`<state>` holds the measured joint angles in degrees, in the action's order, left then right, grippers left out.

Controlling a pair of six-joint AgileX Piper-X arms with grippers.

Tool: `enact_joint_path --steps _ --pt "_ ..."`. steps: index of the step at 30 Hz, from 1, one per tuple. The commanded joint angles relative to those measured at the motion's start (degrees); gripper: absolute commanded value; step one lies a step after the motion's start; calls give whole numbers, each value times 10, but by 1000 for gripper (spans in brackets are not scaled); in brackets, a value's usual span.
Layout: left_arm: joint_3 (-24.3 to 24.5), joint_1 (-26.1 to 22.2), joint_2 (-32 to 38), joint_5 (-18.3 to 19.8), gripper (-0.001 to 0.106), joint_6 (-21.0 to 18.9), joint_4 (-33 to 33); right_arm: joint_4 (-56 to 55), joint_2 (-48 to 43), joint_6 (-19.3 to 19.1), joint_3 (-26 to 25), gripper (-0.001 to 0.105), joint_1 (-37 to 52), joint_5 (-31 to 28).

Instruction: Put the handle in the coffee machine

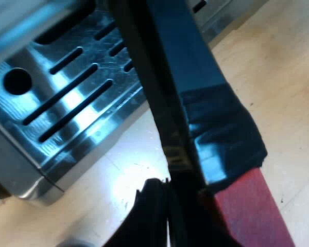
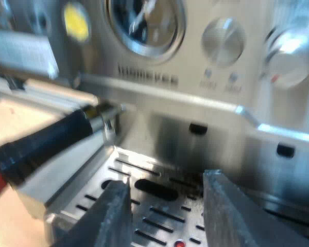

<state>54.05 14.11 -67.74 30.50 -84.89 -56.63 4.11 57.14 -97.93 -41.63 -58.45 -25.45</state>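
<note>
The handle meets the espresso machine's front, slanting out toward eight o'clock, its red end over the counter. The left gripper's jaws clamp it; the right gripper's jaws gape wide above the drip tray.

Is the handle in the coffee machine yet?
Nearly. Done: the handle is lifted, its metal end at the machine's front. In hand: the left gripper holds it near the red end, jaws closed. Left: probably seating and locking it in. The right gripper hovers over the drip tray, jaws open.
</note>
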Motion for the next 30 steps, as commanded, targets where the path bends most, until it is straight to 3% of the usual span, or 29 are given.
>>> enact_joint_path --steps 1,6,9,13,20,25,30 --pt "4 30 11 62 1 -1 47 -55 -43 8 -2 36 2 25" --pt "4 53 11 62 1 -1 80 -119 -83 67 -2 37 2 39" --pt "4 82 11 63 1 -1 114 -142 -97 88 -2 50 2 43" --pt "4 97 11 100 1 -1 146 -148 -102 94 -2 70 2 92" --pt "4 102 11 105 1 -1 187 -160 -102 94 -2 73 2 130" --pt "4 102 11 167 1 -1 225 -160 -102 94 -2 73 2 130" --pt "4 99 11 167 1 -1 232 -165 -102 94 -2 73 2 130"
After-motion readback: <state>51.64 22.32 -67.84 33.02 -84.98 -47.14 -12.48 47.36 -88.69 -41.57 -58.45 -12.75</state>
